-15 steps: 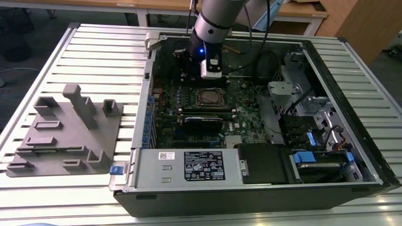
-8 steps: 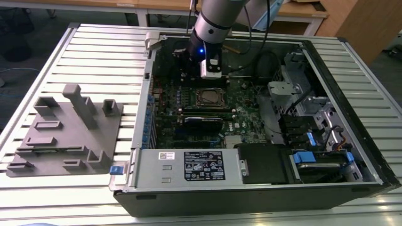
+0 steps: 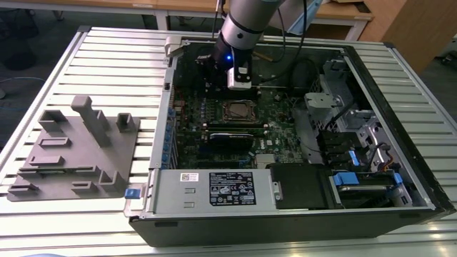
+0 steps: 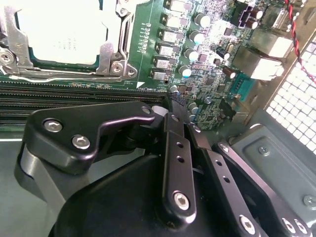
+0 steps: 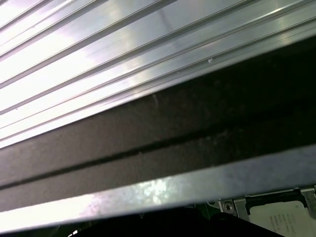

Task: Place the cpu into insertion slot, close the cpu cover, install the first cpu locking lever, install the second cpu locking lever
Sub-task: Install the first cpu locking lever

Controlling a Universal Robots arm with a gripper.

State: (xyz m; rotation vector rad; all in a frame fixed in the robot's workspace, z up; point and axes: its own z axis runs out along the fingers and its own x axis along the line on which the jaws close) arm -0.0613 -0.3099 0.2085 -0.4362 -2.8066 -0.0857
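Note:
The cpu (image 4: 59, 29) lies flat in the insertion slot (image 3: 241, 111) on the green board, its pale metal top showing. The silvery cpu cover (image 4: 111, 49) is down around it, and a thin metal lever (image 4: 74, 78) runs along the socket's edge. A corner of the cpu (image 5: 281, 217) and the cover (image 5: 237, 205) also appears in the first wrist view. My gripper (image 4: 165, 103) hangs over the board beside the socket, shut with nothing in it. In the exterior view the gripper (image 3: 214, 80) sits just behind the socket.
The open computer case (image 3: 400, 107) lies on a slatted aluminium table (image 3: 107, 59). Long black memory slots (image 4: 74, 94) run beside the socket. A power supply (image 3: 214, 187) fills the front, drive bays (image 3: 357, 160) the exterior view's right. A grey fixture plate (image 3: 71, 150) sits on the exterior view's left.

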